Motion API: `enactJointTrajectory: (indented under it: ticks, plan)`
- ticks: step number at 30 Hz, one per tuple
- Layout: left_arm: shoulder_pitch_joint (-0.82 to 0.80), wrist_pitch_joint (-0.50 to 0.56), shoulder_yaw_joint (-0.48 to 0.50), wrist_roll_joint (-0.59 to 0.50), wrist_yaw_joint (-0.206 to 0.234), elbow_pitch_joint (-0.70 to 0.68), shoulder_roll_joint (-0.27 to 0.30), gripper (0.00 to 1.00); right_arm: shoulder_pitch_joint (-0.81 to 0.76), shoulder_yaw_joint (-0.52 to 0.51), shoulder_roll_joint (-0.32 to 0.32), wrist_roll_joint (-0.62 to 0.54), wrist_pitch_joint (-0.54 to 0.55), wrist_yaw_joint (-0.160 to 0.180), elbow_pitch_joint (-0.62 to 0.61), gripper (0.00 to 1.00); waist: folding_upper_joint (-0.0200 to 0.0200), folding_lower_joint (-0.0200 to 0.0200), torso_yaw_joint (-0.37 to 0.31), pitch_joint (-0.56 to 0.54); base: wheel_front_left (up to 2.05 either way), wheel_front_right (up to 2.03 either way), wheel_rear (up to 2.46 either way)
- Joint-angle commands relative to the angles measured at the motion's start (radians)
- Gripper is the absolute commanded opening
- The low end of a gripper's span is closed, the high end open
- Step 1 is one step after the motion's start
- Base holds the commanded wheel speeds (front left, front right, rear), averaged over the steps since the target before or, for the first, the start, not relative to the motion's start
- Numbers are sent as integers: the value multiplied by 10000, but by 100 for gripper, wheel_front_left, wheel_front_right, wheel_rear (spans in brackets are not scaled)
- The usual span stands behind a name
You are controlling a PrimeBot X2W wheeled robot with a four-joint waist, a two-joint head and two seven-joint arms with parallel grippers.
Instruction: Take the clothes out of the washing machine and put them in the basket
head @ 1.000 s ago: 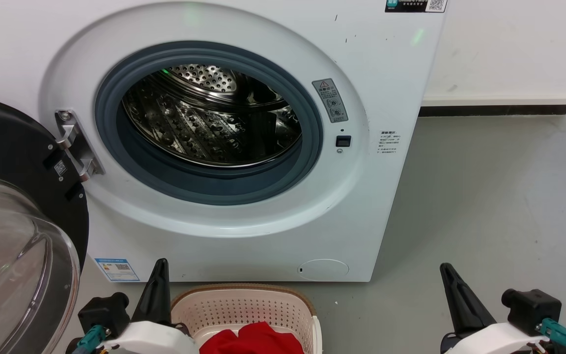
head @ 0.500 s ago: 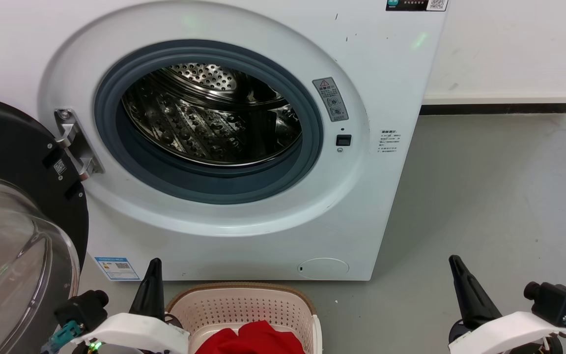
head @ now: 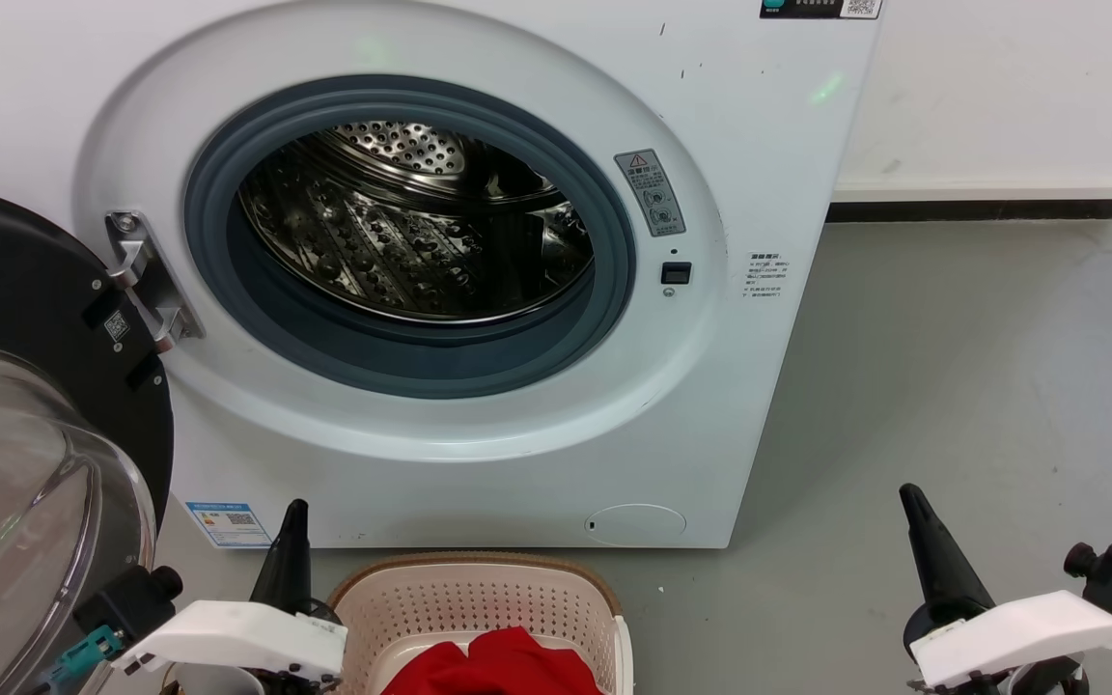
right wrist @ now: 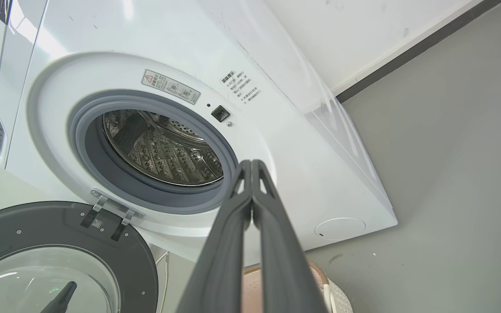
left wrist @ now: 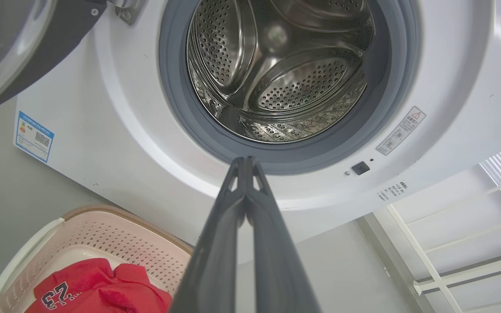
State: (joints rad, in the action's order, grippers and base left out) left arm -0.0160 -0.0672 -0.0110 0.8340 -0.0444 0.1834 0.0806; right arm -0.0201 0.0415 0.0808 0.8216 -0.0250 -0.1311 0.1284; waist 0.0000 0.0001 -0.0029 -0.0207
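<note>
Red clothes (head: 493,666) lie in the basket (head: 479,594) at bottom centre, just below the washer (head: 730,145). Its open door (head: 25,290) juts out at the left edge, close beside the left gripper (head: 296,509). The right gripper (head: 909,494) is at lower right over grey floor (head: 981,386). Both have their fingers pressed together.

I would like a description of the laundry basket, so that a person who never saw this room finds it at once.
Find the large white washing machine with its door open to the left. On the grey floor just in front of it, below the round opening, stands the basket: cream plastic, perforated walls, brown rim. Nothing else nearby holds red clothes.
</note>
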Motion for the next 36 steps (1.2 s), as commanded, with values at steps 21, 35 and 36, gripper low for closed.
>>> enactJointTrajectory:
  ticks: [21, 35, 36]
  plan:
    - [-538, 632, 469, 2698, -346, 142, -107, 0, 606, -348, 94, 2934, 313, 1, 334, 0, 0, -1, 7, 62, 0, 0, 0]
    - [-659, 941, 690, 4016, -491, 261, -154, 0, 795, -532, 87, 4333, 489, 2, 537, 0, 0, -1, 12, 99, 0, 0, 0]
    - [-658, 969, 704, 4112, -496, 272, -157, 0, 806, -548, 86, 4431, 502, 2, 555, 0, 0, -1, 12, 102, 0, 0, 0]
